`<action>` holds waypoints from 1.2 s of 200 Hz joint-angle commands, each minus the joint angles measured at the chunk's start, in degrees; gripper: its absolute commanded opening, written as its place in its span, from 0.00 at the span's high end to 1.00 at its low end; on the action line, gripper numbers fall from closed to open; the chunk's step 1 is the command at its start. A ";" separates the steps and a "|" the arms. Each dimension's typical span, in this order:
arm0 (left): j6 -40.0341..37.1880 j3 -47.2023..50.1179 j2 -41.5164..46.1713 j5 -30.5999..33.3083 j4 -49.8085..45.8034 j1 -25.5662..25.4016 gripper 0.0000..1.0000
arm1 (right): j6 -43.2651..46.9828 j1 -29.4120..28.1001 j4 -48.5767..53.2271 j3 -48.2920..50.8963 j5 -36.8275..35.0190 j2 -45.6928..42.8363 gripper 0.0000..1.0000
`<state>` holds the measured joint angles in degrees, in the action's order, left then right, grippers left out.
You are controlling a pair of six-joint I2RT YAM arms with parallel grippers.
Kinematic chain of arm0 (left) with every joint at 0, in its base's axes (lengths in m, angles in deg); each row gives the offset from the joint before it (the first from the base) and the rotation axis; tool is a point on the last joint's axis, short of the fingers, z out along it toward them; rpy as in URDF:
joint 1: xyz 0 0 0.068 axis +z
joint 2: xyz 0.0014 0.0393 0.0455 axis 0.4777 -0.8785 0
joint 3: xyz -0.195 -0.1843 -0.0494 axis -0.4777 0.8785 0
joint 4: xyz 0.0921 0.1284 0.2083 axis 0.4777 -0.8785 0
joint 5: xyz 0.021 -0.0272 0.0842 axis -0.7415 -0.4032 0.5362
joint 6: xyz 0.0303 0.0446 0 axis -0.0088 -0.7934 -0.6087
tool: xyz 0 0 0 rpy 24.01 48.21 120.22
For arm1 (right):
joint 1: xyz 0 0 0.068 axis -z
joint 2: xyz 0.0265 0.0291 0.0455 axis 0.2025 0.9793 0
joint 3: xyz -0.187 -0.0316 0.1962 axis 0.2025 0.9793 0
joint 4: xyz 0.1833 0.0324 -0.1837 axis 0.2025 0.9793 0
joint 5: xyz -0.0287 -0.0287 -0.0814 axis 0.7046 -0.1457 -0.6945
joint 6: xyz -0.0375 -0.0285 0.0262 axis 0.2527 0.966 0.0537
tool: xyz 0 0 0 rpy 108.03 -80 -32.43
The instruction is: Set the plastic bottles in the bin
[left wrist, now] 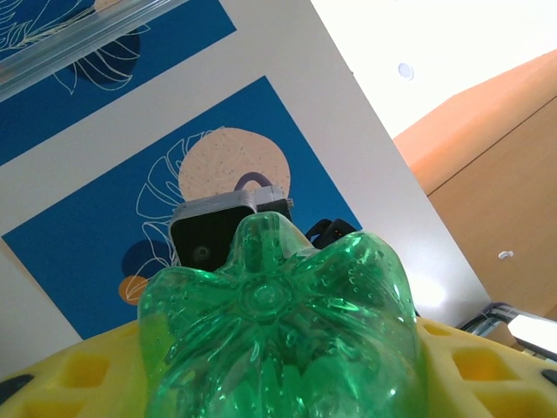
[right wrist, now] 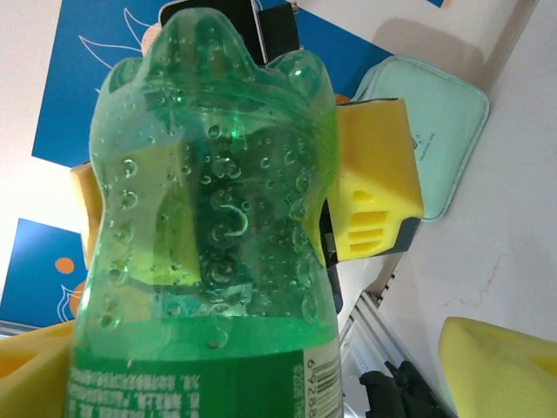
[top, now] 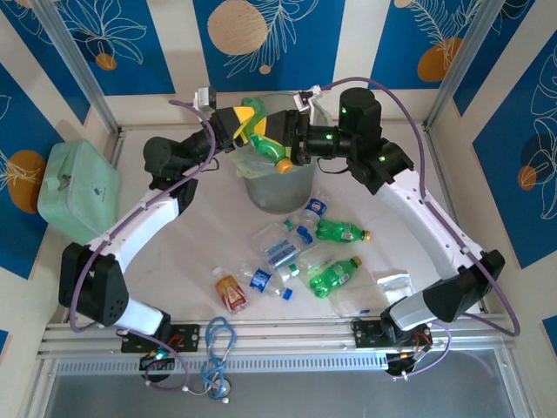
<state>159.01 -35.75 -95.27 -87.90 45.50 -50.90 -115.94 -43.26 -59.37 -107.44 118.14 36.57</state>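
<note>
Green bottle (right wrist: 218, 218) between left gripper's (left wrist: 274, 361) fingers, over the bin (top: 278, 196).

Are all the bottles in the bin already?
No, a green bottle and several others lie on the table before the bin.

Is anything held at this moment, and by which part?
The left gripper holds a green bottle by its lower body, near the base. The right gripper has its jaws open around the label end.

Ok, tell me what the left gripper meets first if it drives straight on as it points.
Probably the right gripper, facing it just beyond the green bottle the left gripper holds over the bin; heights seem matched.
</note>
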 commanded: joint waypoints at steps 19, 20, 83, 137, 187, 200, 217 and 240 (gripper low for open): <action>0.64 -2.73 -1.20 -1.56 4.31 -0.12 0.52 | 0.42 -0.60 0.37 -1.26 0.81 -0.59 0.18; 0.65 -2.68 -1.16 -1.56 4.28 -0.08 0.52 | 0.44 -0.60 0.37 -1.24 0.80 -0.61 0.19; -5.86 -2.83 0.04 -1.24 -5.08 -0.05 0.45 | 1.55 -0.60 2.17 -1.86 0.06 -0.70 0.41; -16.10 -2.47 3.67 3.21 -19.64 0.04 0.00 | 5.53 -0.43 9.65 -5.00 -4.22 -0.38 0.44; -35.13 -6.54 11.44 13.77 -49.65 1.17 0.00 | 13.77 1.45 24.81 -14.09 -15.37 4.39 0.45; -37.89 -7.95 12.48 16.42 -55.89 1.16 0.00 | 15.84 2.19 27.57 -16.87 -18.38 6.87 0.45; -40.95 -9.20 13.24 19.07 -62.10 1.19 0.00 | 18.82 3.03 32.60 -22.38 -22.89 11.49 0.45; -43.68 -10.29 13.80 20.42 -68.65 1.14 0.04 | 22.31 3.53 38.37 -30.58 -27.81 18.50 0.45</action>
<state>122.40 -44.10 -82.11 -71.42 -10.46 -50.03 -99.61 -40.28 -30.52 -131.76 97.97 48.96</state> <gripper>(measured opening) 0.974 0.570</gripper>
